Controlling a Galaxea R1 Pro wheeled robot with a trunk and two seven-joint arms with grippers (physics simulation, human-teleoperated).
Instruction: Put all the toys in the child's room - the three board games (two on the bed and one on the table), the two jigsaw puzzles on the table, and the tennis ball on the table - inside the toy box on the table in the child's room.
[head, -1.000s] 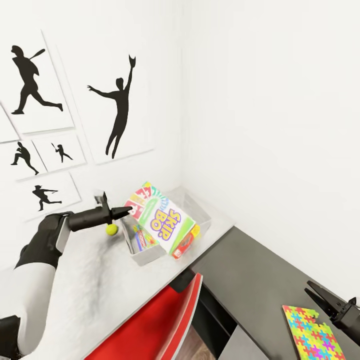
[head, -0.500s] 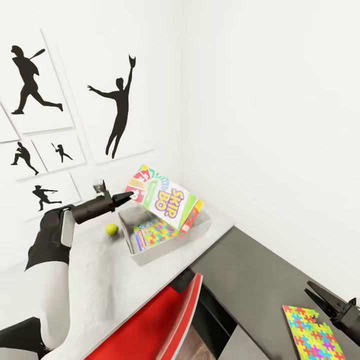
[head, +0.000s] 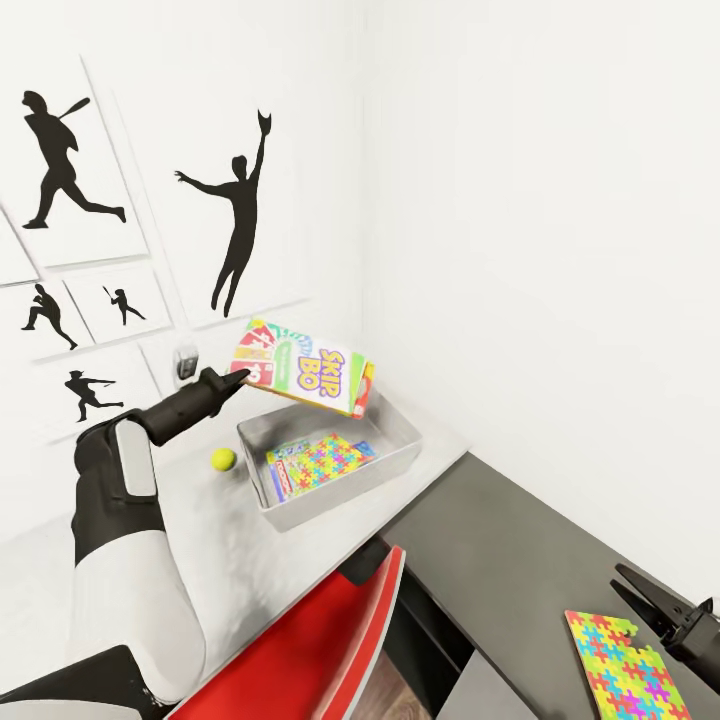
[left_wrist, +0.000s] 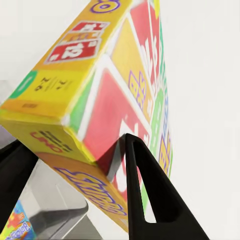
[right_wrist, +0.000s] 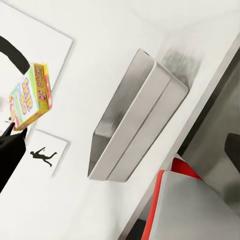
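Note:
My left gripper (head: 240, 376) is shut on a corner of the Skip-Bo board game (head: 305, 368) and holds it tilted in the air above the toy box (head: 400, 452). The left wrist view shows that game box (left_wrist: 107, 100) clamped between the black fingers (left_wrist: 150, 195). A jigsaw puzzle (head: 322, 462) lies inside the grey bin, partly over another printed box (head: 284, 480). The tennis ball (head: 223, 459) rests on the table (head: 200, 545) just left of the bin. A second jigsaw puzzle (head: 625, 665) lies on the dark lower section, beside my open, empty right gripper (head: 622, 580).
A red chair (head: 300, 650) is tucked under the table's front edge. White walls with black sports silhouettes (head: 235, 215) close off the corner behind the bin. The right wrist view shows the toy box (right_wrist: 135, 120) from outside and the lifted game (right_wrist: 30, 95).
The left gripper has risen and drawn back left, lifting the Skip-Bo game from its lean inside the toy box, uncovering the puzzle there. The right arm has stayed put.

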